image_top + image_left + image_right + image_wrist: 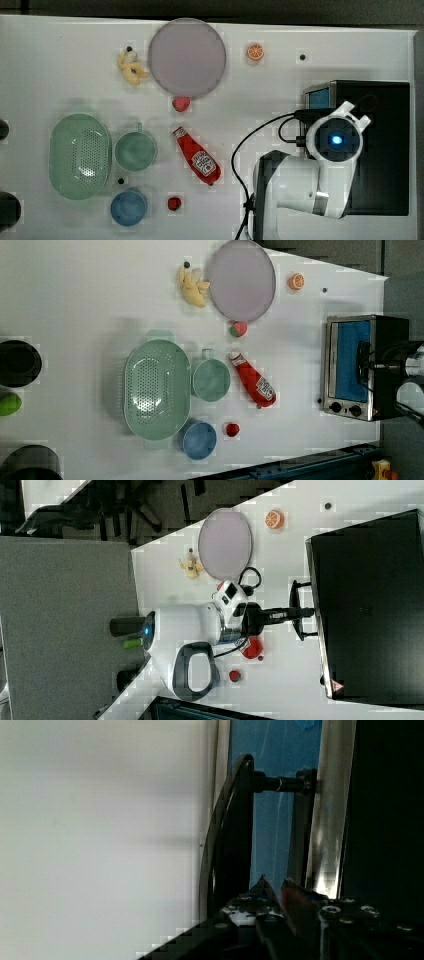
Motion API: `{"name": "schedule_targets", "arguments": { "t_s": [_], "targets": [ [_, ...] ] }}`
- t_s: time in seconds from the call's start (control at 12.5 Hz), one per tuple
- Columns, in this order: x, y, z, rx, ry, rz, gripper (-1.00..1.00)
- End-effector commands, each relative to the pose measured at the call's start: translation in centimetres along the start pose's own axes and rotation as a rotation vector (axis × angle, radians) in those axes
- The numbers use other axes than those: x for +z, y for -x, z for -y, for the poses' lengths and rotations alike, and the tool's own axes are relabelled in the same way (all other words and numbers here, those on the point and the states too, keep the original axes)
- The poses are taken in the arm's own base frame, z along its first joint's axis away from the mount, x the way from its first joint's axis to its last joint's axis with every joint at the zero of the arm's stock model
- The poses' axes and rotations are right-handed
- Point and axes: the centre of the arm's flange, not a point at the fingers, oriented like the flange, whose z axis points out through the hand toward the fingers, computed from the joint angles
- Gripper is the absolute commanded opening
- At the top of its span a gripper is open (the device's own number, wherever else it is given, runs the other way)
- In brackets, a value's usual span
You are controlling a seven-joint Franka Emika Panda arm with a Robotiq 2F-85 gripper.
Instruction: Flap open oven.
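The oven stands at the top view's right, with a black top and a silver frame. Its blue glass door looks closed against the frame. The dark bar handle stands off the door on two posts. My gripper reaches past the middle of the handle toward the door. In the wrist view the fingertips sit in the space between the handle and the blue glass. They stand narrowly apart with nothing between them. My arm covers the oven's front edge in the top view.
On the white table lie a ketchup bottle, a lilac plate, a green colander, a green cup, a blue cup, a banana and an orange slice. A black cable loops beside my arm's base.
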Motion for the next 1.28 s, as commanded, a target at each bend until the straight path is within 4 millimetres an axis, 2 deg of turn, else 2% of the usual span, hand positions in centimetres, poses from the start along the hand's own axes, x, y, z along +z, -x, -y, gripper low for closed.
{"name": "schedule_targets", "arguments": {
  "t_s": [0.08,0.4,0.72,0.96,1.28],
  "targets": [
    [-0.1,-1.8,7.4,0.049,0.042,0.015,-0.65],
    [0.9,-2.5,13.0,0.056,0.187,0.053,-0.65],
    [2.8,-2.7,18.1,0.045,0.334,0.072,-0.65],
    [5.1,-2.8,21.4,0.083,0.373,0.071,-0.65],
    [8.8,-3.0,25.2,-0.016,0.434,0.081,-0.65]
  ]
}}
